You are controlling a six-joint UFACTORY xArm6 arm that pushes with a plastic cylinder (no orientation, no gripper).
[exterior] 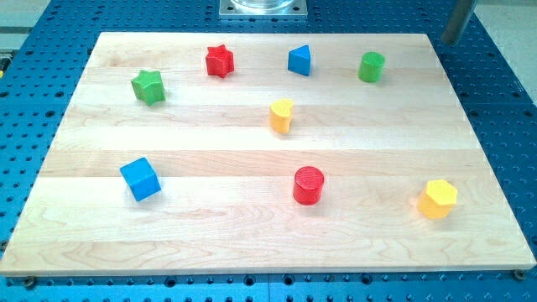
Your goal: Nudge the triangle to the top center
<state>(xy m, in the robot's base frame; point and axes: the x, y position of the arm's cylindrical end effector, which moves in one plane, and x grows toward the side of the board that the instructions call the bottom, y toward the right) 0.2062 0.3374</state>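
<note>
The blue triangle (299, 60) sits on the wooden board (252, 235) near the view's top edge, a little to the right of the board's middle line, with only a narrow strip of bare wood between it and the far edge. To its left along the same row stands the red star (219, 60), apart from it with open wood between them; further left and slightly lower is the green star (148, 86). To the triangle's right, also apart, is the green cylinder (372, 66). Just below and slightly left of the triangle, with a gap between, is the yellow block (282, 116), its shape rounded but hard to make out. The lower half of the board is sparser: the blue cube (139, 179) at the view's left, the red cylinder (308, 185) near the middle, and the yellow hexagonal block (437, 199) close to the right edge. Wide bare stretches lie between these three and along the board's bottom edge. The board rests on a blue perforated table (495, 101), and a metal base plate (263, 8) shows at the view's top centre. A grey rod (457, 21) enters at the view's top right, off the board's corner; my tip is visible there, over the blue table, up and to the right of the green cylinder.
</note>
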